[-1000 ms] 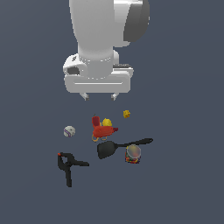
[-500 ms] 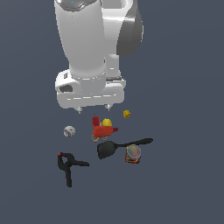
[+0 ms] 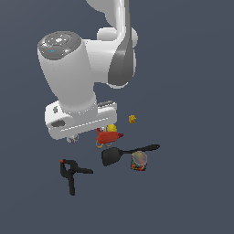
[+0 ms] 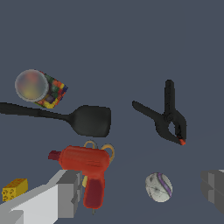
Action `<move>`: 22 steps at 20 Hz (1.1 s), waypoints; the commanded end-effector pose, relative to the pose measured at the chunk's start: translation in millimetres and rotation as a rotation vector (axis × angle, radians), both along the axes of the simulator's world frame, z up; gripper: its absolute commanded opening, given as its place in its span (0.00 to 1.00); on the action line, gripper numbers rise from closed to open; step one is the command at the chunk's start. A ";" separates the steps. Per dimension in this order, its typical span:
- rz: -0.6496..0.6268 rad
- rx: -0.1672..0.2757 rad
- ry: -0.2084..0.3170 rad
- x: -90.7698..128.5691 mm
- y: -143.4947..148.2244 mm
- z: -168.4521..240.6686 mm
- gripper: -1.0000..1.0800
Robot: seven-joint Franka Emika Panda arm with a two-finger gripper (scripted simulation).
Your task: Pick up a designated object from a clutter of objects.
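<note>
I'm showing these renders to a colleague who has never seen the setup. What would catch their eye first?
The bulky white arm dominates the exterior view, hanging over a small scatter of items on a dark floor. Among them the red toy drill stands out in the wrist view, close to one finger of the open claw. The black spring clamp lies apart from the rest, toward the exterior view's left.

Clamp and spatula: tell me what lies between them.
Nothing: in the wrist view the floor between the black clamp and the spatula head is bare.
</note>
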State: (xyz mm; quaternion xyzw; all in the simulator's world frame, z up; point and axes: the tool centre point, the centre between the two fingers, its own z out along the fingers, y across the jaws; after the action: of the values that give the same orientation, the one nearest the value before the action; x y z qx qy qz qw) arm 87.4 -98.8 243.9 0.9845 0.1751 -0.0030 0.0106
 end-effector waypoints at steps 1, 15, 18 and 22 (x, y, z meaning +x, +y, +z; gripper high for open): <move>0.053 0.001 0.001 10.8 -9.7 -13.7 0.96; 0.339 0.012 0.005 55.9 -65.9 -101.2 0.96; 0.396 0.014 0.005 61.9 -77.5 -120.9 0.96; 0.458 0.018 0.005 67.0 -90.1 -142.8 0.96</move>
State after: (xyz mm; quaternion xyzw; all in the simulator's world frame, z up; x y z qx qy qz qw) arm 152.2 -184.3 109.0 0.9239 0.3827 -0.0023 0.0023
